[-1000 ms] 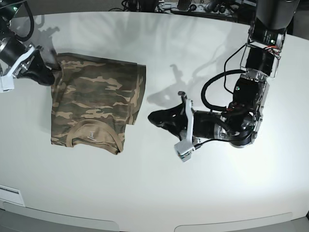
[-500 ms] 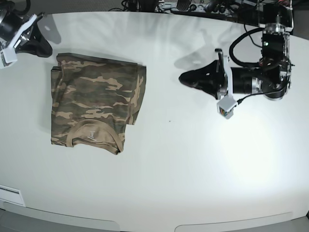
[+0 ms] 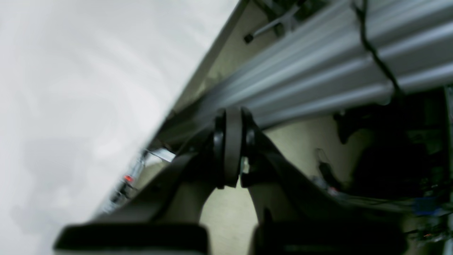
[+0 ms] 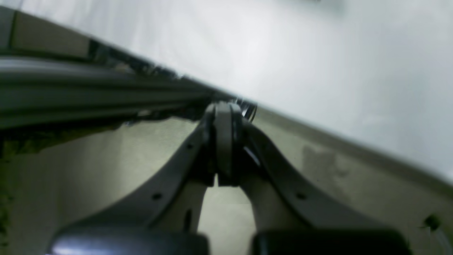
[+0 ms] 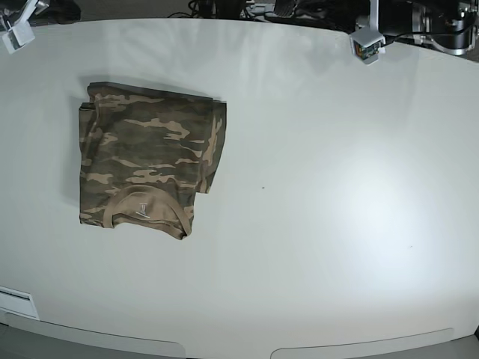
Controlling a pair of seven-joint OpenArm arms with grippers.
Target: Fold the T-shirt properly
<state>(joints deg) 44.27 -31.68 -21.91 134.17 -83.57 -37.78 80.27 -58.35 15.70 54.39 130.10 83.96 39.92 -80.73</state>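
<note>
The camouflage T-shirt (image 5: 146,161) lies folded into a rough rectangle on the left of the white table (image 5: 314,224), its tan collar toward the front edge. Neither arm touches it. My left gripper (image 3: 229,156) is shut with nothing in it, held past the table's far edge; in the base view only its arm's end (image 5: 408,22) shows at the top right. My right gripper (image 4: 223,141) is shut and empty too, beyond the table's edge; a small part of that arm (image 5: 19,19) shows at the top left corner.
A grey metal rail (image 3: 318,71) and dark cables run behind the table's far edge. A white label (image 5: 15,303) sits at the front left of the table.
Both arms have pulled back from the table to the top corners of the base view. The T-shirt has not moved.
</note>
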